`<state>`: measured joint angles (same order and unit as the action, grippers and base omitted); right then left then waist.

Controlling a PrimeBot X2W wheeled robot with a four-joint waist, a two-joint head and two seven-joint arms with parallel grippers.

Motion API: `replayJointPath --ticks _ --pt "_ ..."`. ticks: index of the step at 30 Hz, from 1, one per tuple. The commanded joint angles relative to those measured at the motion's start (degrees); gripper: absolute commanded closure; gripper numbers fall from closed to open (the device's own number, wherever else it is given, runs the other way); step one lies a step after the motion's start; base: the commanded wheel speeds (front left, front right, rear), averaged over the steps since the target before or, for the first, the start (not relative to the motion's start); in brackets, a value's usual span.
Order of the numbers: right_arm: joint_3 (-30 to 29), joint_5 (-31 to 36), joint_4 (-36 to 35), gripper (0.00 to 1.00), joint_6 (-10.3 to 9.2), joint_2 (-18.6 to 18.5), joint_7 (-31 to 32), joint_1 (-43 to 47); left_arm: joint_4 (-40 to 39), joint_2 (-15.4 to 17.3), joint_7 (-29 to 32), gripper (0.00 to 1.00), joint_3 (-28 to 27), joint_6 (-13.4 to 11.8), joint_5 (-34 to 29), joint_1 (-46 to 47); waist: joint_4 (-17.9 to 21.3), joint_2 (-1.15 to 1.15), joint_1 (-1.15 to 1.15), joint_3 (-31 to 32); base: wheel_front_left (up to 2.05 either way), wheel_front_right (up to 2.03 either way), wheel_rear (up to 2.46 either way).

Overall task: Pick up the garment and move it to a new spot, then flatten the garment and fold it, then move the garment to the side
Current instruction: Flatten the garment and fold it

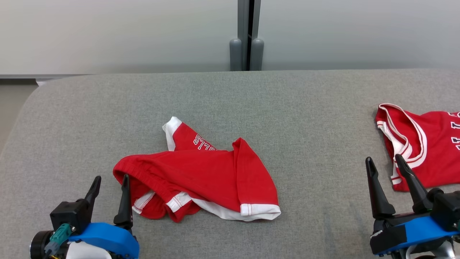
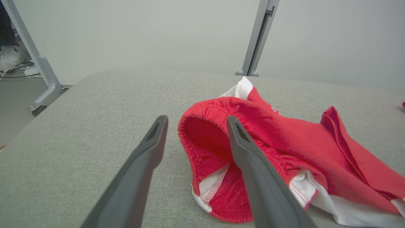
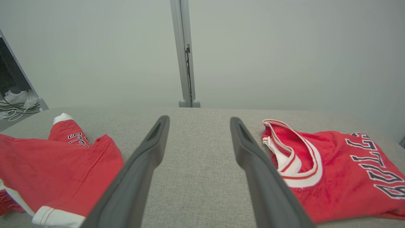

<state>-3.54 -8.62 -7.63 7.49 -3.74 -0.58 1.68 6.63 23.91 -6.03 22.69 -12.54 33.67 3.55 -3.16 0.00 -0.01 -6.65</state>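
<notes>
Grey padded table [image 1: 230, 104]: the far edge runs straight along the pale wall panels [image 1: 118, 36], and the far-left corner is rounded, with the left edge falling away to floor. The right edge lies beyond the head view. Open room is good: a broad bare band along the far side, a wide bare strip between the two garments, and bare cloth left of the nearer one. A grey post [image 1: 246, 36] stands behind the far edge, near its middle. Red shorts [image 1: 201, 176], the item under task, lie crumpled and unfolded at centre-left on the near half of the table. The elastic waistband gapes toward the left arm, one white-trimmed leg points to the far side, and the other leg is spread to the near right. A red jersey [image 1: 424, 144] with white-and-red trim lies flat at the right, well apart from the shorts and running out of the head view. Right gripper [image 1: 383, 157]: fingers spread wide and holding nothing. It is over the bare strip, and its outer finger overlaps the jersey's near-left corner in the head view; contact cannot be determined. Left gripper [image 1: 111, 177]: fingers spread wide, nothing clamped between them. Its inner finger stands at the waistband opening; whether it touches the cloth cannot be determined.
</notes>
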Motion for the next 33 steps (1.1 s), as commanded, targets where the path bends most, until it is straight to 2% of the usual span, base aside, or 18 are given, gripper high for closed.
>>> replayJointPath --ticks 1,13,33 --pt "-0.2 0.3 -0.4 0.0 0.01 -0.2 0.3 0.6 -1.2 0.4 -0.7 0.0 -0.3 -0.4 -0.7 -0.4 0.0 0.0 0.01 0.4 0.0 0.0 0.0" --pt "0.8 0.8 -1.3 0.0 0.01 -1.0 1.8 2.4 -7.0 1.2 -4.9 0.0 0.6 -0.8 -3.9 0.0 0.6 0.0 0.01 3.8 0.0 0.0 0.0" --pt "1.8 1.1 -1.8 0.0 0.01 -1.3 2.8 2.0 -6.6 1.5 -5.8 0.0 1.9 -1.3 -5.0 0.6 1.0 0.0 0.01 3.1 0.0 0.0 0.0"
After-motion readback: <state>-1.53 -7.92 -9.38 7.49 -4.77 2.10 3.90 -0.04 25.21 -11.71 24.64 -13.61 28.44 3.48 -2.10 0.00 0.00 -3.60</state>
